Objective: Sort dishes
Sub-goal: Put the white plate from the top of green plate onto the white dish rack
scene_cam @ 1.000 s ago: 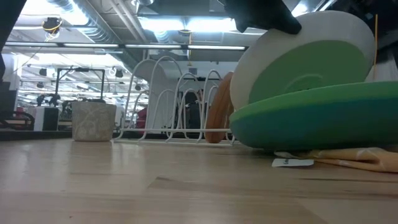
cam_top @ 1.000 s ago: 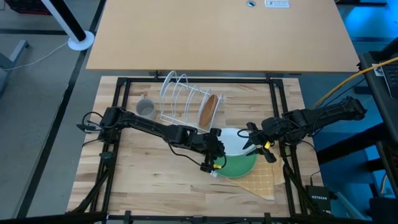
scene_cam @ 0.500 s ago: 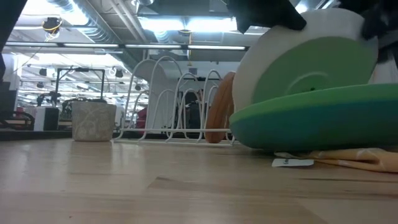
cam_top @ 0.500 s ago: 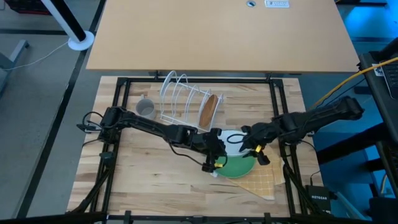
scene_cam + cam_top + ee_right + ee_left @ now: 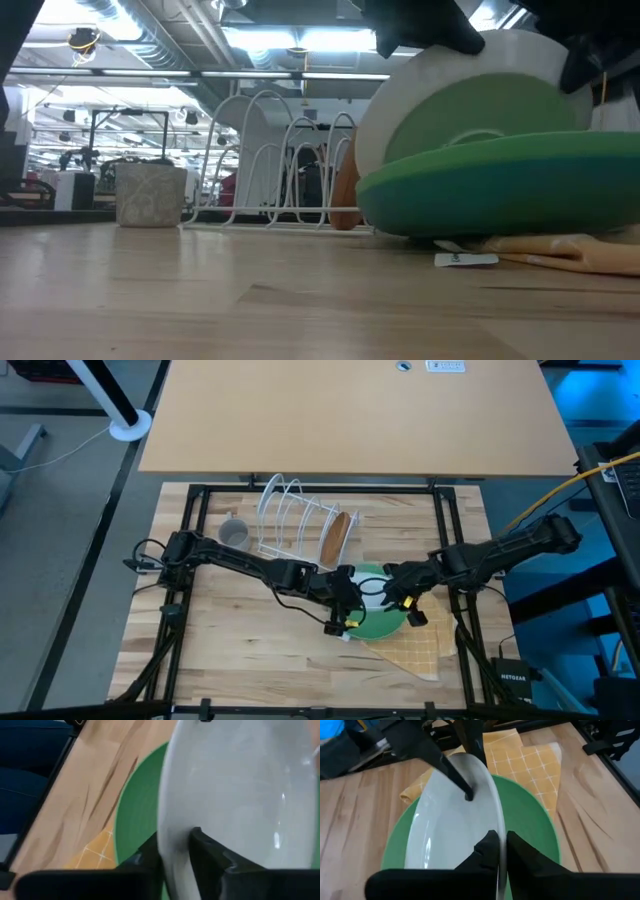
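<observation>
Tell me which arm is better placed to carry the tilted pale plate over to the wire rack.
Probably the left. Both the left gripper and the right gripper pinch the pale plate by its rim, but the left arm's base sits on the same side as the wire rack.

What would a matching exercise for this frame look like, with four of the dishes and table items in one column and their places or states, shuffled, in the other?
Things:
1. mug
2. brown plate
3. pale plate
4. teal plate

Places or states:
A. standing on edge in the wire rack
B. lying flat, partly on the yellow cloth
C. tilted up, its rim pinched by the left gripper and the right gripper
D. standing alone on the table, left of the rack in the high view

Pairs: 1-D, 2-A, 3-C, 4-B
</observation>
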{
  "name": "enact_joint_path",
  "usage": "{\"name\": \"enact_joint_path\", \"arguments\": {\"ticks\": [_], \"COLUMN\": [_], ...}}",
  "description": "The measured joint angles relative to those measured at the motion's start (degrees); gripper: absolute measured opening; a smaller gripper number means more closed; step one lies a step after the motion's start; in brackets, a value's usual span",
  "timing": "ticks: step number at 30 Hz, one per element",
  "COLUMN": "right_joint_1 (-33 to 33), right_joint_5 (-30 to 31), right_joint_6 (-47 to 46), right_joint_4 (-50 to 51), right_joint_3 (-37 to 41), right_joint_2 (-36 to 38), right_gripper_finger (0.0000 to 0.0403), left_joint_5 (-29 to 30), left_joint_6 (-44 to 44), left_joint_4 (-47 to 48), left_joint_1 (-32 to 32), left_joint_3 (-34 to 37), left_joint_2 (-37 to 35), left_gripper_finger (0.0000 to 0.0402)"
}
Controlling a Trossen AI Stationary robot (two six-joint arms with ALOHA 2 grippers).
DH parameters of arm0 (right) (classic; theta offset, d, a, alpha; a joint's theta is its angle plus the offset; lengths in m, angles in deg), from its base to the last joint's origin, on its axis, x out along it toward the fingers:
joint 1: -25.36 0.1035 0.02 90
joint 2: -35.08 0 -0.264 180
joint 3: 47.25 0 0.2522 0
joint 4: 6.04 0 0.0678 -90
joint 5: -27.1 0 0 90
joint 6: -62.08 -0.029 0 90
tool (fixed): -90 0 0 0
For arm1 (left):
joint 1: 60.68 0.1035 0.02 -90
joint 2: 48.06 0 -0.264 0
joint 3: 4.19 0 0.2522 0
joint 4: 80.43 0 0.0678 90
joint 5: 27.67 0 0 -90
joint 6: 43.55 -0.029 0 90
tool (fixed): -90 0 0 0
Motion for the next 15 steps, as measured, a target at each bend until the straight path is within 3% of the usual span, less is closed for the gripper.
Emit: {"name": "enact_joint_path", "arguments": {"ticks": [5,15], "right_joint_1": [0.04,0.02], "right_joint_5": [1.51,1.16], "right_joint_6": [1.92,1.96], "right_joint_4": [-1.32,-3.63], "right_joint_3": [0.0,0.05], "right_joint_2": [0.55,0.58], "right_gripper_finger": [0.0024,0.0028], "left_joint_5": [0.37,-2.07], "left_joint_6": [-0.04,8.6], "left_joint_4": [0.63,2.45], "left_joint_1": [-0.01,0.39], "left_joint_3": [-0.2,-0.21], "left_joint_2": [-0.31,0.0], "left_gripper_finger": [0.0042,0.0123]}}
